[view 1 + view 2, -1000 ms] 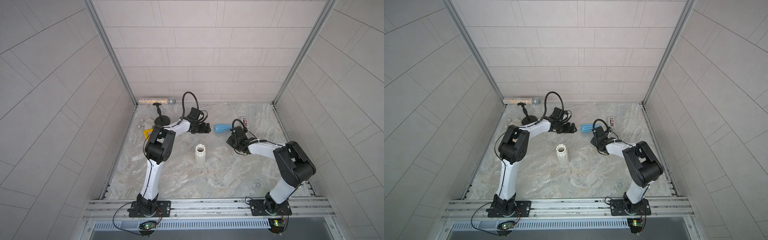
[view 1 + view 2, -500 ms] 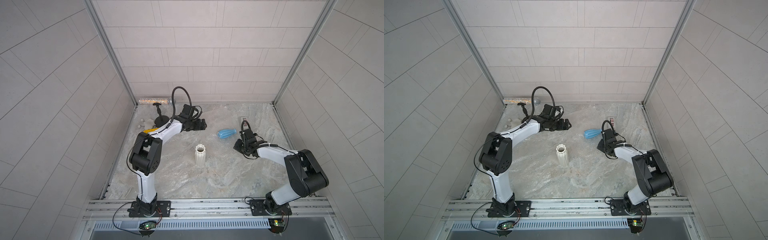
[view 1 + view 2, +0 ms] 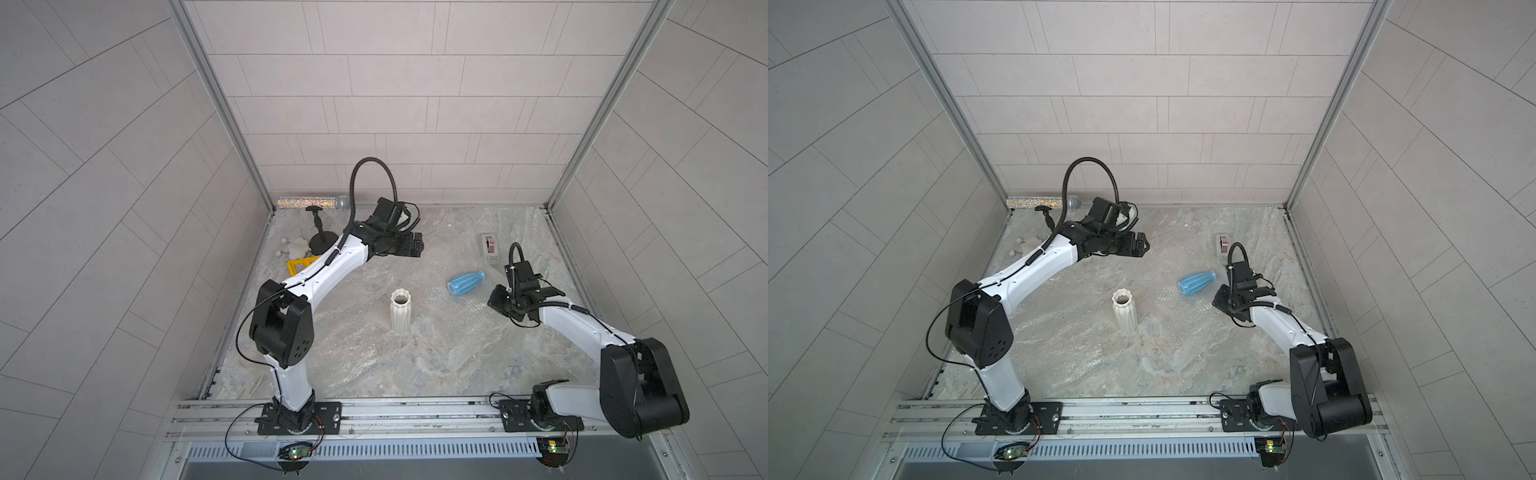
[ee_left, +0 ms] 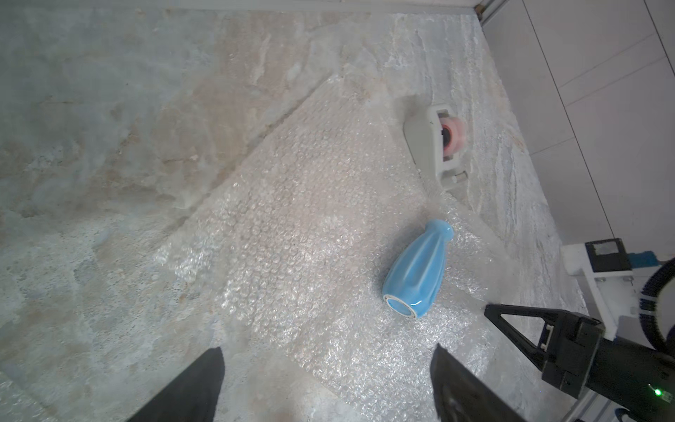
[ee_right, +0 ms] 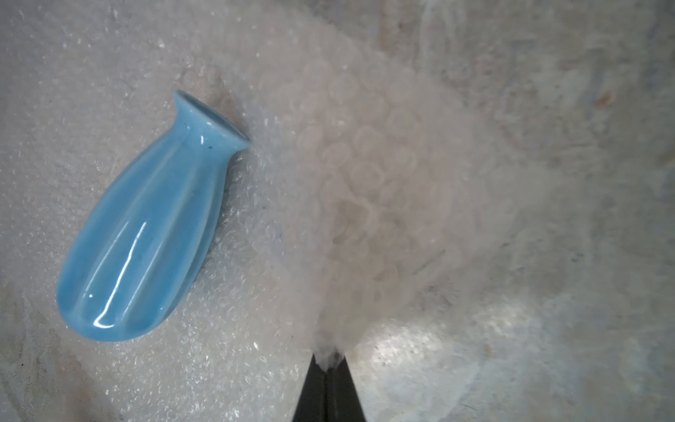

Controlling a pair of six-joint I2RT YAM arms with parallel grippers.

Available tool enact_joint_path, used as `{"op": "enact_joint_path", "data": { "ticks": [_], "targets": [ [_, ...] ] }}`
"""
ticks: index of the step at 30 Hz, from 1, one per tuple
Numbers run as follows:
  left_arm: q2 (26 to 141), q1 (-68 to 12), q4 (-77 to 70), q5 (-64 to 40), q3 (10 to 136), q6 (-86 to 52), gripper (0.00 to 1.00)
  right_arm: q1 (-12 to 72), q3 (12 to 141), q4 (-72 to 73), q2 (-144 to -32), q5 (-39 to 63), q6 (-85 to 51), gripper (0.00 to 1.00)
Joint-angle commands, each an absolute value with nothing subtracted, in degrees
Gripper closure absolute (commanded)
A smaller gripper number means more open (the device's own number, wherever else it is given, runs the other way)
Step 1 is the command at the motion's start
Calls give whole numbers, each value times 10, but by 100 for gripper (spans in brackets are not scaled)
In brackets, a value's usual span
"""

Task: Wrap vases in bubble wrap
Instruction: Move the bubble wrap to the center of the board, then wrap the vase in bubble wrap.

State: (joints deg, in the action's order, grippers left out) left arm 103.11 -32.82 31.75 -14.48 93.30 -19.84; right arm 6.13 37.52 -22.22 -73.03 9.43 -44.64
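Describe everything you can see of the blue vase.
The blue vase is small, glossy light-blue, ceramic by its look, with soft lengthwise ribs, a rounded body, a narrow neck and a flared open mouth. Its base shows a pale ring. It lies on its side, unwrapped, resting on the bubble wrap; nothing else visibly touches it.

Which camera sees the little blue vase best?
The right wrist view: the blue vase looks biggest there, lying on its side on the bubble wrap, ribs and mouth clear. The left wrist view shows the vase smaller, base first. In both top views it is tiny.
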Motion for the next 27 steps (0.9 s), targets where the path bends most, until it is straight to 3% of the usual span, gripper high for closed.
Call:
{"op": "enact_joint_path", "data": {
  "ticks": [1, 7, 14, 19, 27],
  "targets": [
    [1045, -364, 370, -94, 982, -171, 8, 41, 359, -258, -702, 114, -429, 100],
    [1072, -449, 390, -36, 1020, -167, 8, 1, 335, -260, -684, 139, -423, 98],
    [1123, -528, 362, 20, 1037, -147, 9, -22, 301, -224, -670, 169, -433, 85],
    [1171, -561, 348, 80, 1058, -137, 11, -31, 295, -227, -667, 161, -434, 78],
    [1257, -571, 337, 51, 1107, -158, 12, -56, 282, -231, -669, 155, -436, 60]
  ]
}}
